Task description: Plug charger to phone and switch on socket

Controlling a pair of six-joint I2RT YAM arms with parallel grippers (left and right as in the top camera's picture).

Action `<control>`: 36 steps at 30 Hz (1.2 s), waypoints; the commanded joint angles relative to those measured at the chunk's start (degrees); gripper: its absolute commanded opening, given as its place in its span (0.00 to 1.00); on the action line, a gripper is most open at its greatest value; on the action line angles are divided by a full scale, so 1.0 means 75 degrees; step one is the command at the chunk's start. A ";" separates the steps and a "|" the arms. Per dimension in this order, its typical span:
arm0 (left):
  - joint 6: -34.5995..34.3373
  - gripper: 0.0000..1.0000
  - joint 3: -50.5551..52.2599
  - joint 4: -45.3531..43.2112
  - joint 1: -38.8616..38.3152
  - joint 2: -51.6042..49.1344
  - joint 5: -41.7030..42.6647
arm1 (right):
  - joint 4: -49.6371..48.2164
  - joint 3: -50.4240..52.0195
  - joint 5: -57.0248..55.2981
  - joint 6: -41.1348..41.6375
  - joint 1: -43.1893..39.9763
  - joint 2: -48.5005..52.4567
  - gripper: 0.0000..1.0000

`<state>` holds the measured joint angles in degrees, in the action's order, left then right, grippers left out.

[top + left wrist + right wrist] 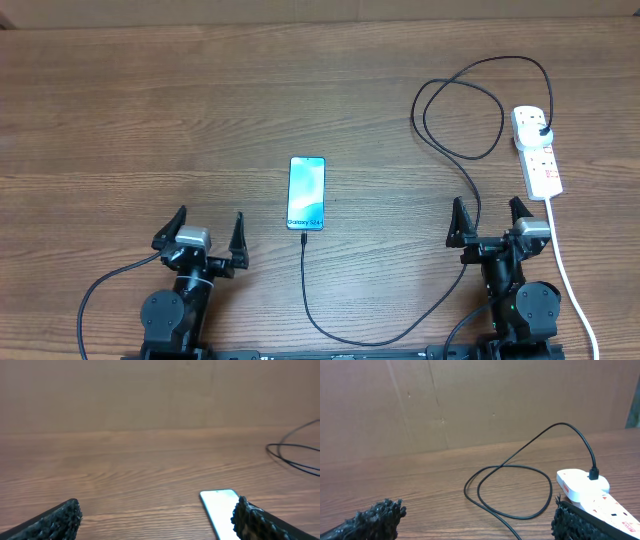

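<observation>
The phone [307, 193] lies flat mid-table with its blue-teal screen lit; its far end shows in the left wrist view [219, 509]. The black charger cable [460, 100] runs from a black plug [541, 130] in the white socket [537, 152], loops, passes behind the right arm and ends in a tip [303, 238] at the phone's near edge; I cannot tell whether it is inserted. My left gripper [209, 216] stands open left of the phone. My right gripper [487, 206] stands open near the socket [585, 487] and the cable loop [510, 490]. Both hold nothing.
The socket's thick white cord [566, 262] runs down the right side past the right arm. A brown cardboard wall [470, 400] stands behind the wooden table [150, 120]. Part of the cable loop [295, 457] shows at the left wrist view's right edge.
</observation>
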<state>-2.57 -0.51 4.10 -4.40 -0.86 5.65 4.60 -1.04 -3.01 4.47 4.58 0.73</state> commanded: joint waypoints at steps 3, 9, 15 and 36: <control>-0.0382 1.00 -0.0638 0.0813 -0.0015 0.0079 0.0863 | -0.0017 0.0076 -0.0073 -0.0006 0.0009 -0.0079 1.00; -0.0463 1.00 -0.2381 0.2401 -0.0015 -0.0478 0.0799 | -0.0015 0.0076 -0.0073 -0.0006 0.0009 -0.0079 1.00; -0.0484 1.00 -0.4980 0.3990 -0.0015 -0.2460 0.0941 | -0.0015 0.0076 -0.0073 -0.0006 0.0009 -0.0079 1.00; -0.0495 0.99 -1.3350 0.9827 -0.0017 -1.0471 0.2270 | -0.0015 0.0076 -0.0073 -0.0006 0.0009 -0.0079 1.00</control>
<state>-5.69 -99.22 77.28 -4.40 -76.27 17.69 4.69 -1.04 -3.03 4.45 4.58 0.73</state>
